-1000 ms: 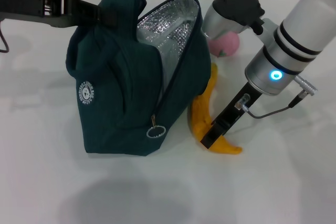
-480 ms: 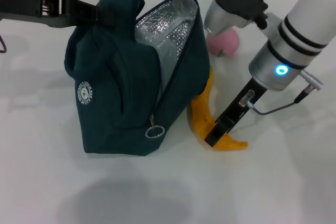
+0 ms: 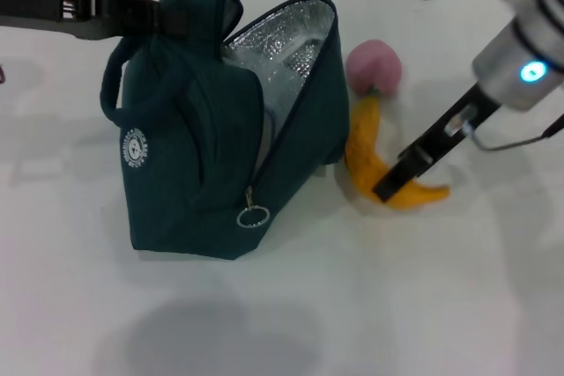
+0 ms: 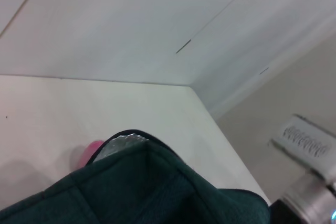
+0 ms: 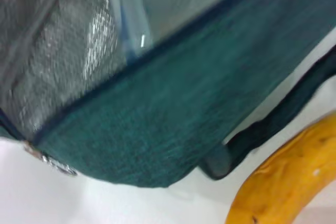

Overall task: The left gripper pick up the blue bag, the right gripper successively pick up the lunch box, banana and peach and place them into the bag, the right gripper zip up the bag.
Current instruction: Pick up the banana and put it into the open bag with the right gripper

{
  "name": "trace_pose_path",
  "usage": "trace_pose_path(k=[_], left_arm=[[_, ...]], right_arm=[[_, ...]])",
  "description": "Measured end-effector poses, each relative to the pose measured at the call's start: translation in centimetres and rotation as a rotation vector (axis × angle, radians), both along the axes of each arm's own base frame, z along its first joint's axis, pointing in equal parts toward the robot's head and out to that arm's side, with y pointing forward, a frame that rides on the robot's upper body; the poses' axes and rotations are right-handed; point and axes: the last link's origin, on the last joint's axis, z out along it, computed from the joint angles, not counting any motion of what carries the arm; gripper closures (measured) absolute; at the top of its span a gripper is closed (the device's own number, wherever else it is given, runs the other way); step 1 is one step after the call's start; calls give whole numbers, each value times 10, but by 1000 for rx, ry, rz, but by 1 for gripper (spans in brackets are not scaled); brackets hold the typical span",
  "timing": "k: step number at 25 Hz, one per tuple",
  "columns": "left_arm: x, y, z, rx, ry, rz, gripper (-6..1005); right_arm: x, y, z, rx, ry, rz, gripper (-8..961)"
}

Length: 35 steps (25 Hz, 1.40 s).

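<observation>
The blue bag [image 3: 194, 129] stands open on the white table, its foil lining [image 3: 282, 41] showing. My left gripper [image 3: 159, 17] is shut on the bag's handle at its top and holds it up. A clear, blue-edged lunch box [image 5: 126, 24] shows inside the bag. The banana [image 3: 361, 143] lies just right of the bag. My right gripper [image 3: 392, 184] is shut on the banana's lower part, low over the table. The banana also shows in the right wrist view [image 5: 283, 182]. The pink peach [image 3: 374, 66] sits behind the banana, beside the bag's opening.
The zipper's ring pull [image 3: 253, 216] hangs at the bag's front lower corner. A round white logo [image 3: 134, 147] is on its side. A loose handle loop [image 5: 273, 119] lies by the banana. White table [image 3: 423, 305] spreads to the front and right.
My right gripper has pulled the banana to the right, away from the bag's base, and its arm has swung up and right. The bag has shifted slightly left.
</observation>
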Motion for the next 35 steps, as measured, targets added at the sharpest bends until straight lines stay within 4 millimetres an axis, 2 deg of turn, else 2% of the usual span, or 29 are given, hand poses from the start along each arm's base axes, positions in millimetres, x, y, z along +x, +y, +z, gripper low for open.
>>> trace_pose_path(k=[5, 8, 17, 35], left_arm=[[0, 0, 0, -2, -2, 3, 964], [-1, 0, 0, -2, -3, 3, 964], [0, 0, 0, -3, -4, 5, 964], [0, 0, -1, -3, -5, 6, 964]], right_arm=[[1, 4, 32, 50, 78, -29, 505], [5, 4, 42, 63, 98, -47, 507], [11, -1, 43, 32, 86, -65, 517], [14, -2, 62, 43, 178, -82, 519]])
